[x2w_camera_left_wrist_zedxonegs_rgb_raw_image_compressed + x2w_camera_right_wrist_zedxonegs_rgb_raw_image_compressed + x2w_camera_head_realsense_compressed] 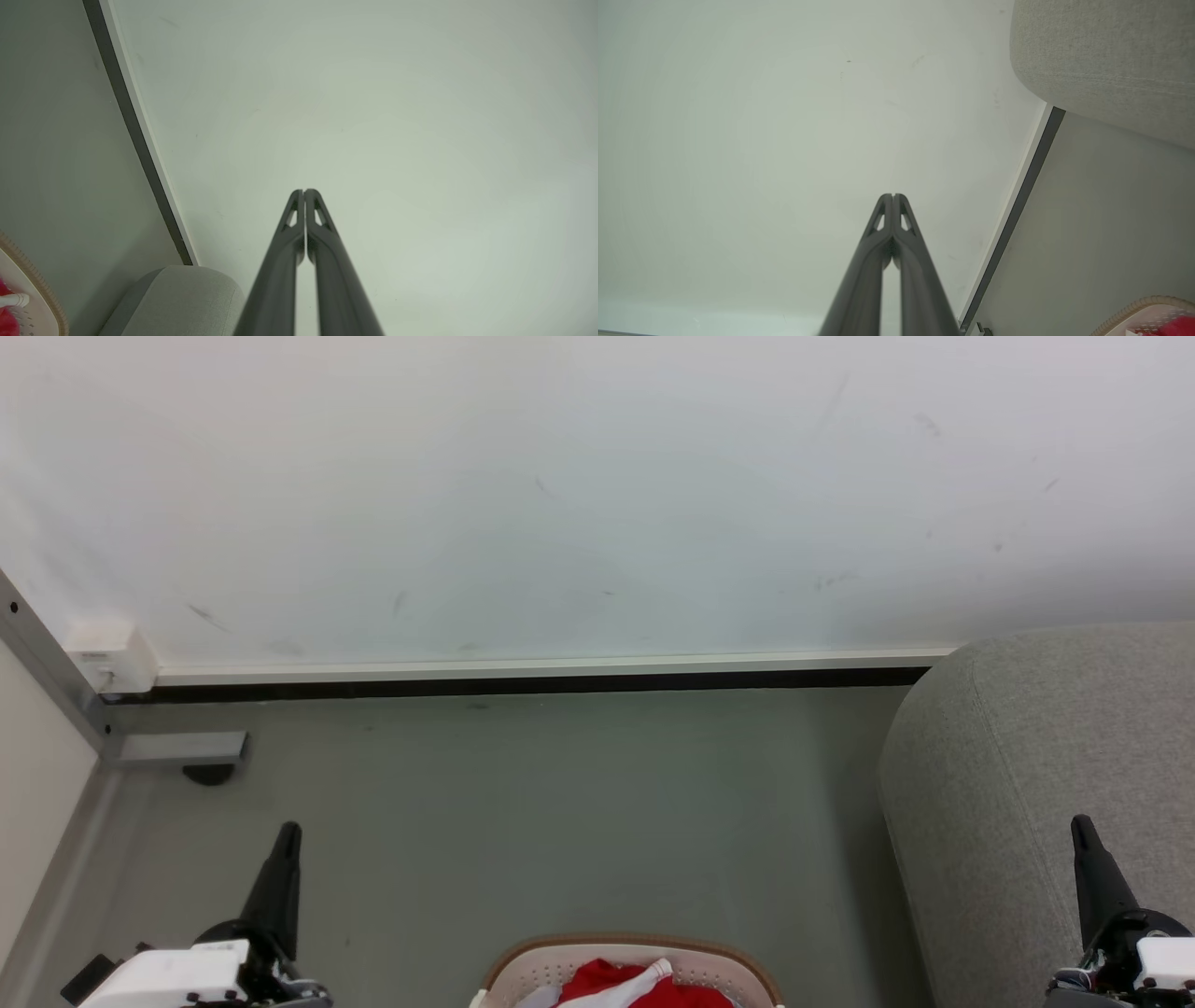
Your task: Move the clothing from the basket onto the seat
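Flanking one basket (560, 966) of clothing (607, 982) near one seat (1008, 756), the left hand (288, 840) and right hand (1083, 833) are pinched closed, empty.

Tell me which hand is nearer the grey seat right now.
Right. In the head view, the right hand shows against the seat at lower right. The left hand is away across the floor, on the far side of the basket.

A: We see a seat (1018, 775) in coarse woven cloth, and a basket (537, 973) of smooth, holed plastic.
B: We agree; the clothing (607, 982) in it looks soft cloth, the floor (560, 821) matt and smooth, the wall (597, 476) matt too, though lightly scuffed.
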Available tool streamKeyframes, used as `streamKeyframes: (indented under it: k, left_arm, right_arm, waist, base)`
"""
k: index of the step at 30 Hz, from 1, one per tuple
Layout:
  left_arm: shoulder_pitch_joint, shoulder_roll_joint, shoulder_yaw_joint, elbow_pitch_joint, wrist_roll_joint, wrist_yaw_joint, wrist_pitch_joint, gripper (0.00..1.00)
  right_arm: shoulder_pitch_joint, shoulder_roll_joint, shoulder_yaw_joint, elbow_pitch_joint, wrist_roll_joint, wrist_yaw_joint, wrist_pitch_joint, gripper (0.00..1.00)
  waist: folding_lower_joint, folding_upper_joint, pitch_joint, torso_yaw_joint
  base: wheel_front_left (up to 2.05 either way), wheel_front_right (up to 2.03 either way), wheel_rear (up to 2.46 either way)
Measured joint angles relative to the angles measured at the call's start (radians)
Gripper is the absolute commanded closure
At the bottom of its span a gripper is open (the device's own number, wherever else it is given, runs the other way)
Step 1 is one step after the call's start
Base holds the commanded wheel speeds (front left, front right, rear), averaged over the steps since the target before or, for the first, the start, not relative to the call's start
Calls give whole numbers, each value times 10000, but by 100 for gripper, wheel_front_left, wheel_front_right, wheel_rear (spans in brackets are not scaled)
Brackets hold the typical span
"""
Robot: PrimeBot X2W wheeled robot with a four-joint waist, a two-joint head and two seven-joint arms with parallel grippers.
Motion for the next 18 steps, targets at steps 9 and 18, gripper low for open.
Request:
streamKeyframes:
  k: [9, 18]
  left_arm:
    - [0, 0, 0, 0, 0, 0, 0, 100]
    - [286, -67, -109, 263, 12, 12, -134, 0]
  right_arm:
    - [0, -2, 2, -2, 2, 0, 0, 100]
    - [268, 274, 71, 219, -77, 0, -2, 0]
  waist:
    - [0, 0, 0, 0]
    - [0, 0, 4, 0]
  base:
    - [0, 0, 0]
    - [0, 0, 0]
